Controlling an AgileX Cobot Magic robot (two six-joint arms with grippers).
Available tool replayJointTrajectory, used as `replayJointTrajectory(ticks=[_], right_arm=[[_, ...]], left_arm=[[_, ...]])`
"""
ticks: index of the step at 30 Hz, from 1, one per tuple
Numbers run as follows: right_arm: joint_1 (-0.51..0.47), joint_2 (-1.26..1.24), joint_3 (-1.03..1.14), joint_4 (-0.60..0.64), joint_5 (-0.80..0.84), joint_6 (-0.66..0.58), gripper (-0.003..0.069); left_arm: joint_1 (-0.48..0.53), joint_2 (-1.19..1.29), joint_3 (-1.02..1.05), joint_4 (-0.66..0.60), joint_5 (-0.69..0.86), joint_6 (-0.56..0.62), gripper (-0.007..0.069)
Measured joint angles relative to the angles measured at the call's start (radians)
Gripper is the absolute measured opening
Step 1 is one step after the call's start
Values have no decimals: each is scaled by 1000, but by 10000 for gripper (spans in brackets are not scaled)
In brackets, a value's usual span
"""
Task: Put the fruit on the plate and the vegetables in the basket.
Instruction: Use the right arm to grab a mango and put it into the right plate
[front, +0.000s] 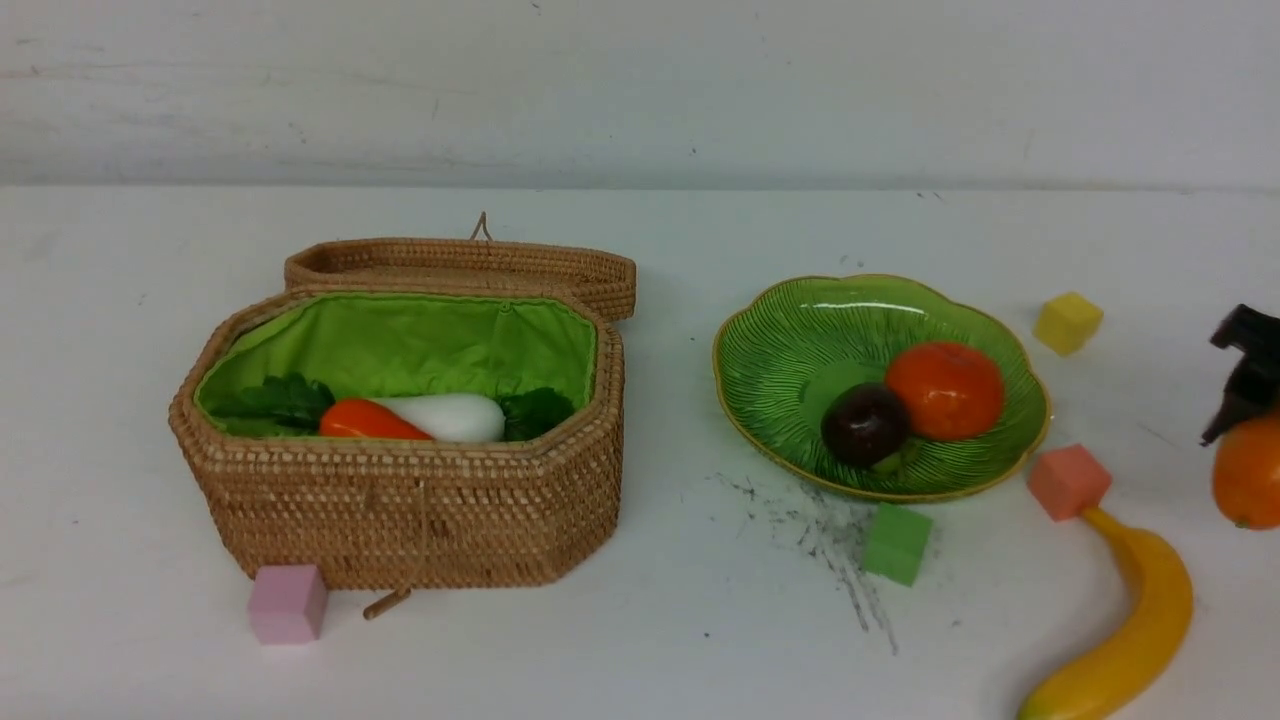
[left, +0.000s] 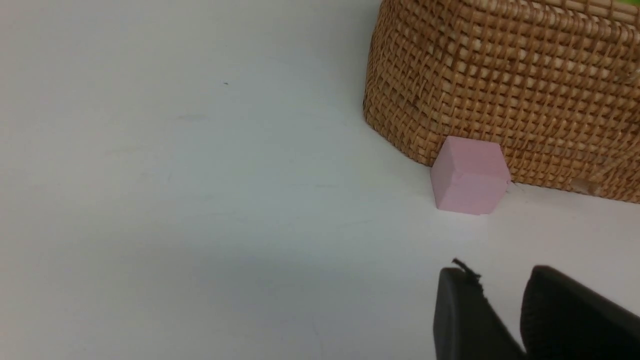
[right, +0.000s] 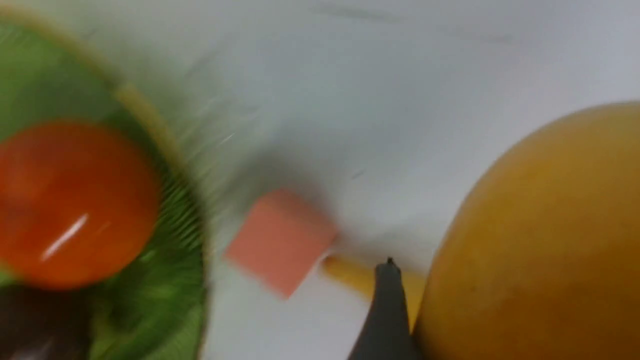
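I see the basket in tan woven rattan, a tight checker of brown and pale strands, with a bright green cloth lining. The carrot shows orange-red and the radish white, both with dark green leaves. My plate is glossy green with fine ribbed lines and a thin gold rim. The round fruit is orange, the small fruit dark purple, the banana yellow and the mango orange-yellow. I count a pink cube, a green cube, a salmon cube and a yellow cube. The table is white with black smudges.
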Motion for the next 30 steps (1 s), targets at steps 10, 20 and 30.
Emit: replayJointTrajectory(ticks=[10, 20, 30], right_arm=[[267, 28, -209, 56, 8, -108, 526], [425, 244, -398, 106, -209, -110, 526], [437, 447, -416, 206, -361, -110, 526]], left_arm=[[0, 0, 0, 0, 0, 0, 186], [0, 0, 0, 1, 0, 0, 198], [0, 0, 0, 1, 0, 0, 204]])
